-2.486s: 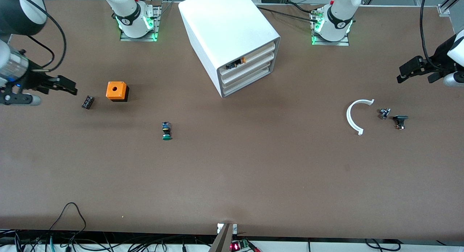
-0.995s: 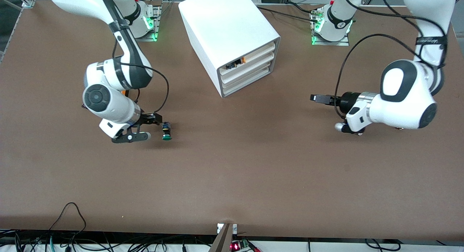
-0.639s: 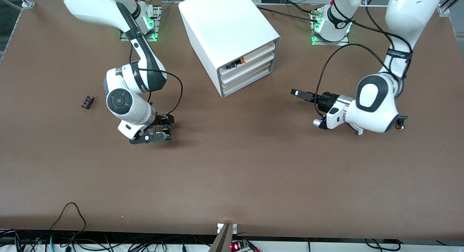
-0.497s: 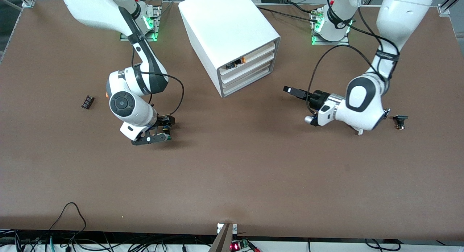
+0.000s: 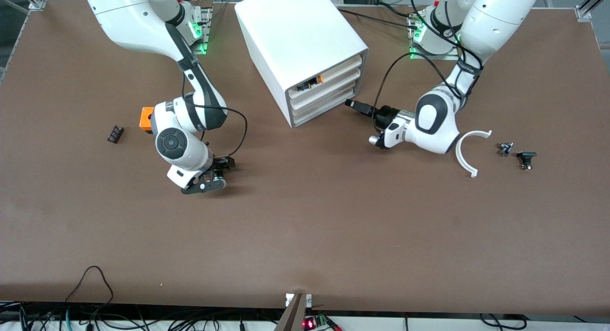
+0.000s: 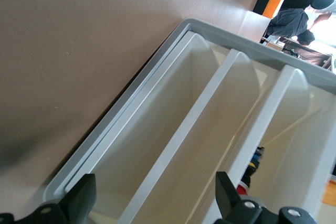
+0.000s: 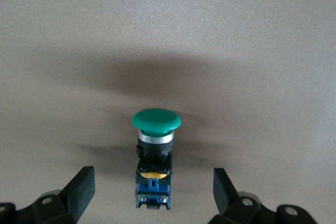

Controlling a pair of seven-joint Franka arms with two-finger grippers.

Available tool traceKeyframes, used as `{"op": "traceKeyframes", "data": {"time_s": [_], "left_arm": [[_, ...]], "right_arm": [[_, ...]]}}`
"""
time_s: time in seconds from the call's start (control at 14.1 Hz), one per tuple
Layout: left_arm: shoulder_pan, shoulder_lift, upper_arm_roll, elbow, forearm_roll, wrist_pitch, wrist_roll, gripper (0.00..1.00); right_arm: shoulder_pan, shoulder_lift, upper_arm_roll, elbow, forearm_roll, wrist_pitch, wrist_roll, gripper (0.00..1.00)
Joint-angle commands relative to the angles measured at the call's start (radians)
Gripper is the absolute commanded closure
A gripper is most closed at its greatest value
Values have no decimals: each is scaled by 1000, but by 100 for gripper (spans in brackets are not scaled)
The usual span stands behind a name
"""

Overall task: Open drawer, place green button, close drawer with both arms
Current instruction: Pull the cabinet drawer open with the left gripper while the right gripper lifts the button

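Observation:
The button [image 7: 155, 150], green cap and blue-black body, lies on its side on the table. My right gripper [image 7: 152, 192] is open, low over it, one finger on each side of its body without touching. In the front view the right gripper [image 5: 220, 174] hides the button. My left gripper [image 5: 351, 104] is open and right at the front of the white cabinet [image 5: 295, 35], about level with the middle drawer, which is shut. In the left wrist view the left gripper [image 6: 156, 198] faces the drawer fronts, the lowest drawer [image 6: 152, 140] beside the table surface.
An orange cube [image 5: 145, 117] shows partly past the right arm, with a small black part [image 5: 115, 134] beside it. Toward the left arm's end lie a white arc [image 5: 464, 152] and two small black parts [image 5: 505, 148] [image 5: 525, 158]. The upper tier holds an orange-black piece [image 5: 310, 84].
Both arms came in from the table ends. The right gripper reached the button and now straddles it. The left gripper moved across to the cabinet's drawer front.

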Motion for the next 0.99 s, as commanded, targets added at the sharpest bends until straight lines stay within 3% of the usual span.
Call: {"op": "traceKeyframes", "data": {"time_s": [0.0, 0.07, 0.21, 0.36, 0.5, 0.57, 0.64, 0.71, 0.78, 0.92], "left_arm": [[-23, -6, -33, -41, -60, 62, 29, 0], [-36, -4, -36, -51, -90, 84, 29, 1], [-65, 5, -45, -64, -124, 122, 29, 18], [-77, 14, -62, -67, -129, 151, 29, 53], [-85, 17, -65, -68, -129, 170, 31, 67], [-89, 17, -65, -70, -129, 171, 31, 87], [-89, 17, -65, -71, -129, 171, 31, 94], [-89, 17, -65, -71, -129, 171, 31, 95], [-89, 17, -65, -71, -129, 171, 31, 100], [-89, 17, -65, -71, -129, 170, 29, 100]], "right_arm": [[-2, 4, 6, -15, -4, 19, -7, 0], [-2, 6, 6, -24, -4, 32, -7, 1], [-2, 4, 6, -59, -4, 81, -7, 10], [-2, 3, 6, -73, -4, 87, -7, 30], [-2, 4, 6, -73, -4, 81, -6, 54], [-2, 4, 6, -73, -4, 79, -1, 66], [-2, 3, 15, -72, -4, 78, 5, 74], [-2, 3, 24, -67, -4, 78, 8, 80], [-2, -1, 24, -61, -3, 78, 8, 84], [-3, -14, 24, -50, -3, 75, 4, 89]]}}
